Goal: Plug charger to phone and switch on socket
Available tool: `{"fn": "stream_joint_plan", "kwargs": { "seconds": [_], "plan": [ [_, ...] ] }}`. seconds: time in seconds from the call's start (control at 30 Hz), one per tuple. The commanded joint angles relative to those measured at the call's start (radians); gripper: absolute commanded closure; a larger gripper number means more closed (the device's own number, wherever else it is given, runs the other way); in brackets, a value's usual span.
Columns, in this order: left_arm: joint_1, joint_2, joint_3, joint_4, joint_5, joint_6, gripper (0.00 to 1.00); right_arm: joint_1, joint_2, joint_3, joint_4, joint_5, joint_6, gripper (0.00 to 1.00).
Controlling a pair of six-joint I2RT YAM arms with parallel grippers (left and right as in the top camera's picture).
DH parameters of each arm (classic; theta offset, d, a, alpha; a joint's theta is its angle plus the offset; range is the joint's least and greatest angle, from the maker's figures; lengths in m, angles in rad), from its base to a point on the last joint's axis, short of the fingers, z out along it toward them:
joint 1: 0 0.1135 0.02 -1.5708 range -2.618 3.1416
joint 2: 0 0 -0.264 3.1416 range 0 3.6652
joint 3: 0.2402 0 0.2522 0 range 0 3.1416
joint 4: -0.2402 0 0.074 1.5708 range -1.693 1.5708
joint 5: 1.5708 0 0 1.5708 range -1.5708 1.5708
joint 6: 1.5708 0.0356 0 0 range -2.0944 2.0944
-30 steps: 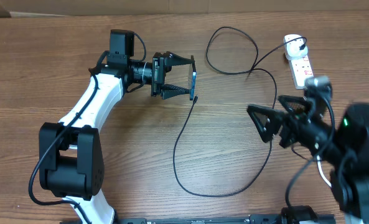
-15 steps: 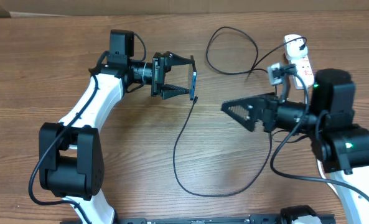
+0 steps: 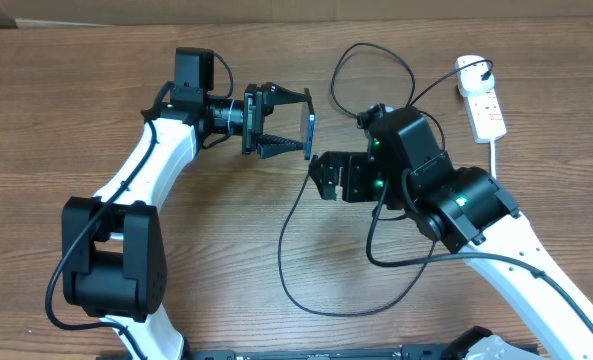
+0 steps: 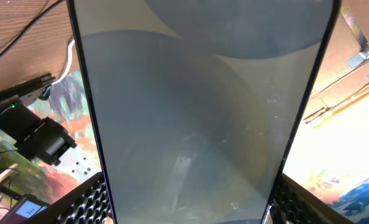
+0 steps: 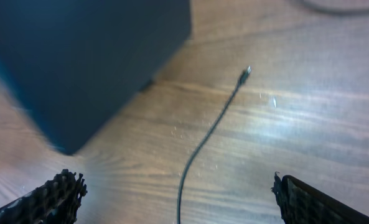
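- Looks like the "bring the plug to the phone" step. Got the phone (image 3: 311,128) pinched on edge in the left gripper (image 3: 298,126), up off the table, near the top middle of the overhead view.
- From the left wrist cam, nothing much but that pale blue-grey screen filling the frame, clamped along both long edges between the ribbed pads (image 4: 91,199).
- Nothing held in the right gripper (image 3: 326,178). Jaws spread wide, hovering just beside the phone and over the charger (image 3: 284,240) cable.
- Can spot the little connector tip (image 5: 245,73) lying loose on the wood ahead of those open fingers, not yet picked up.
- Best guess for the next move: drop down, straddle the cable just behind the tip, close gently, then line it up with the phone's port (can't see which end). Thin and floppy, so easy to grab crooked.
- After that, flipping the rocker on the socket (image 3: 486,112), way over on the right, well apart from both grippers, with the white adapter (image 3: 468,72) at its far end. Can't tell if switched on.
- Surface: brown wood-grain table (image 3: 76,100). Room: barely any to see, just blurry colourful clutter behind the phone.
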Motion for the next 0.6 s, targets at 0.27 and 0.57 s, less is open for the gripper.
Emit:
{"fn": "stream_joint_plan", "kwargs": {
  "seconds": [0.27, 0.57],
  "plan": [
    [0.003, -0.033, 0.019, 0.002, 0.021, -0.007, 0.34, 0.139, 0.024, 0.084, 0.106, 0.291, 0.064, 0.00],
    [0.003, -0.033, 0.019, 0.002, 0.021, -0.006, 0.33, 0.206, 0.126, 0.084, 0.183, 0.426, 0.131, 0.00]
  ]
}}
